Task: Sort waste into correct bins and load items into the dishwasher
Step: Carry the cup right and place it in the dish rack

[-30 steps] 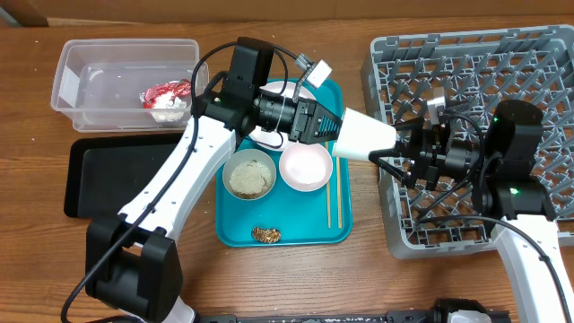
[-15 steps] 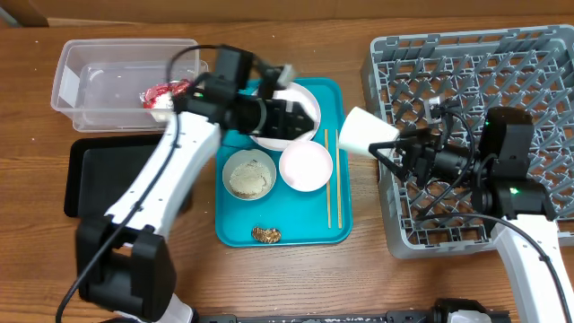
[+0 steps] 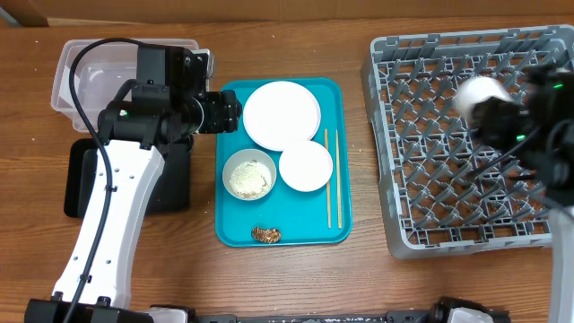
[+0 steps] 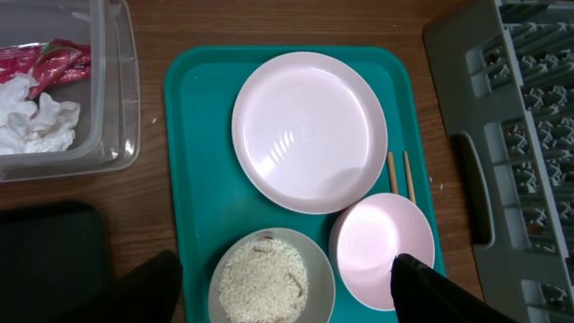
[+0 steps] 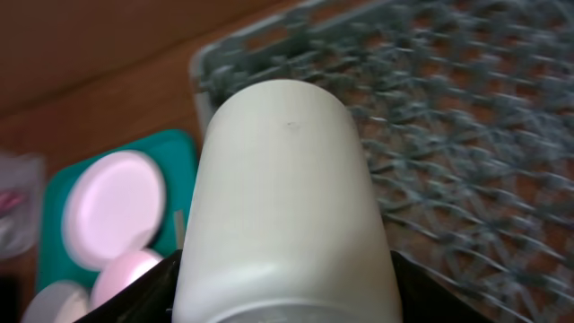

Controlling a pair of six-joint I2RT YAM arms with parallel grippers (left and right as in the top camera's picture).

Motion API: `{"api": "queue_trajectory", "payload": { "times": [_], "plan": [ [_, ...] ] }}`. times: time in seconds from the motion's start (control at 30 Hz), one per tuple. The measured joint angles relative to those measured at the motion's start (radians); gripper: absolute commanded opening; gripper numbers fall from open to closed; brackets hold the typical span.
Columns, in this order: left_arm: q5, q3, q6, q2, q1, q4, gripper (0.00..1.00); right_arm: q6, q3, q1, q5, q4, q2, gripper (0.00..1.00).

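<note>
Cup [image 3: 477, 92] held over dish rack [image 3: 448, 206], inside edges.

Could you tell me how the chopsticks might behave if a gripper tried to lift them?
The chopsticks look thin, rigid and probably light. Lying flat on the smooth tray, they may roll or slide when pinched. A gap separates them, so grabbing both together seems hard.

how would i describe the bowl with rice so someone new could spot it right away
Start at the teal tray in the middle of the table, left of the grey rack. On it, below the large plate, two bowls sit side by side. It is the left bowl, greyish and filled with white grains; the right bowl is pink-white and empty.
</note>
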State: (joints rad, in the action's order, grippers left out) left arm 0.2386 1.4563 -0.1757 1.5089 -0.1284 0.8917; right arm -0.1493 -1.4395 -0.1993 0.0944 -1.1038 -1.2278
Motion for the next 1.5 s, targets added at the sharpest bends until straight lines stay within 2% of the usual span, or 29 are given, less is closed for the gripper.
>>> {"api": "queue_trajectory", "payload": {
  "times": [0.27, 0.57, 0.67, 0.77, 1.0, 1.13, 1.3, 1.37, 1.5],
  "plan": [
    [-0.02, 0.0, 0.0, 0.0, 0.0, 0.002, 0.77, -0.044, -0.019, -0.311, -0.15, -0.092, -0.208, 0.11],
    [-0.023, 0.0, 0.0, 0.0, 0.0, 0.023, 0.77, -0.082, -0.019, -0.46, -0.172, -0.103, -0.338, 0.13],
    [-0.023, 0.0, 0.0, 0.0, 0.0, 0.022, 0.76, -0.093, -0.019, -0.48, -0.177, -0.117, -0.355, 0.31],
    [-0.023, 0.0, 0.0, 0.0, 0.0, 0.023, 0.76, -0.1, -0.019, -0.48, -0.177, -0.116, -0.359, 0.4],
    [-0.023, 0.0, 0.0, 0.0, 0.0, 0.027, 0.76, -0.105, -0.019, -0.48, -0.177, -0.12, -0.386, 0.45],
    [-0.023, 0.0, 0.0, 0.0, 0.0, 0.029, 0.76, -0.106, -0.019, -0.48, -0.177, -0.117, -0.422, 0.56],
    [-0.023, 0.0, 0.0, 0.0, 0.0, 0.03, 0.76, -0.11, -0.019, -0.48, -0.177, -0.116, -0.432, 0.84],
    [-0.024, 0.0, 0.0, 0.0, 0.0, 0.03, 0.76, -0.109, -0.019, -0.48, -0.173, -0.116, -0.432, 0.87],
    [-0.024, 0.0, 0.0, 0.0, 0.0, 0.03, 0.76, -0.112, -0.019, -0.48, -0.151, -0.116, -0.432, 0.88]
  ]
}}
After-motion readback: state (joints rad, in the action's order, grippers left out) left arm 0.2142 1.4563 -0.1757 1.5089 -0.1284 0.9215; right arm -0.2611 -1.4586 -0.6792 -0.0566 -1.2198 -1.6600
